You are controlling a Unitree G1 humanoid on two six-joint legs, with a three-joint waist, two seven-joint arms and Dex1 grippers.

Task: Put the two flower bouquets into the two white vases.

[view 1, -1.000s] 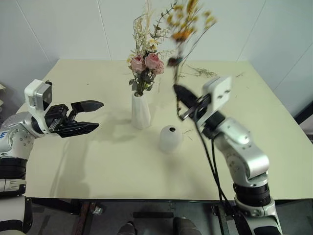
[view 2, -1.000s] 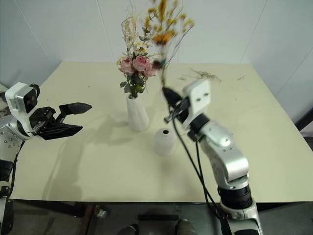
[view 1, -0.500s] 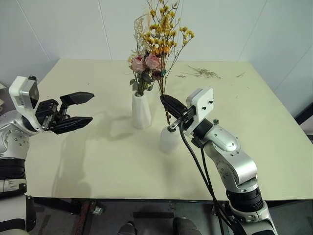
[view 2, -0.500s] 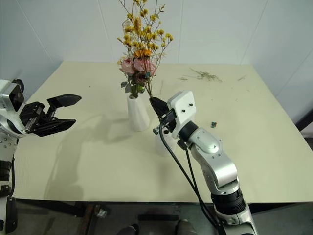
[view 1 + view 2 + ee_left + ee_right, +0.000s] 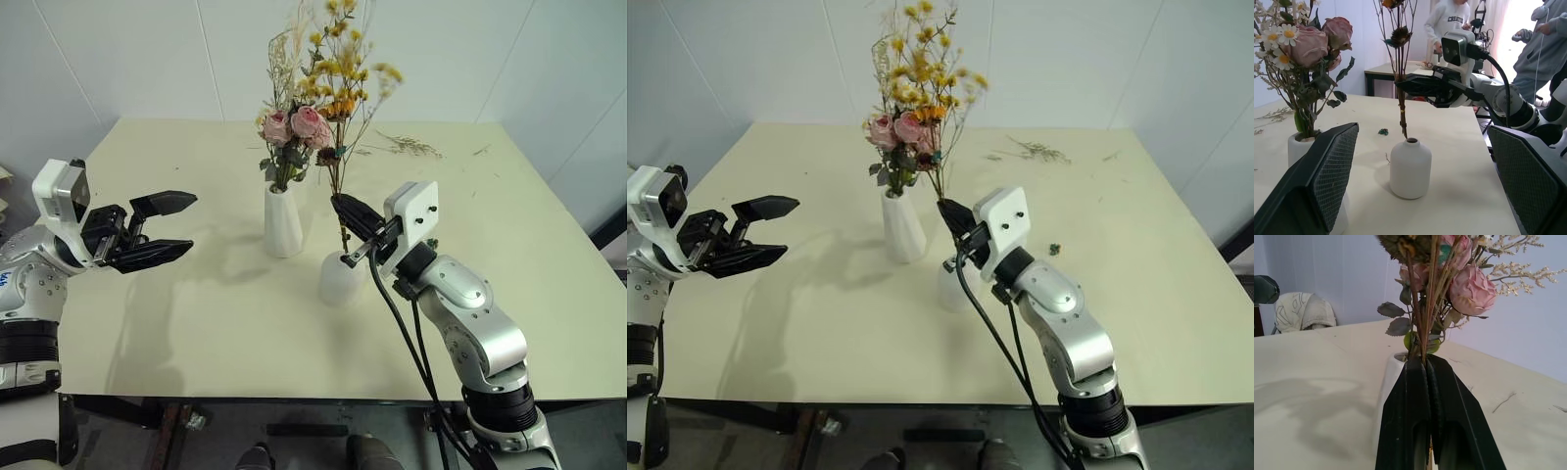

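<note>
Short vase (image 5: 340,278): matte white rounded dome, mid-table, towards my near edge | tall vase (image 5: 282,221): white taper behind it, holding pink roses (image 5: 297,125) | yellow sprig (image 5: 345,88): thin brown stems, upright just above dome's mouth | my right gripper (image 5: 345,210) clamped on stems | my left gripper (image 5: 174,227) wide, near left edge

left gripper (image 5: 174,227) held out level over the left side, pointing toward the middle, fingers spread wide, nothing between them. right arm bent up from the lower right, wrist angled up and inward, right gripper (image 5: 345,209) fingers pressed together on a thin stem.
</note>
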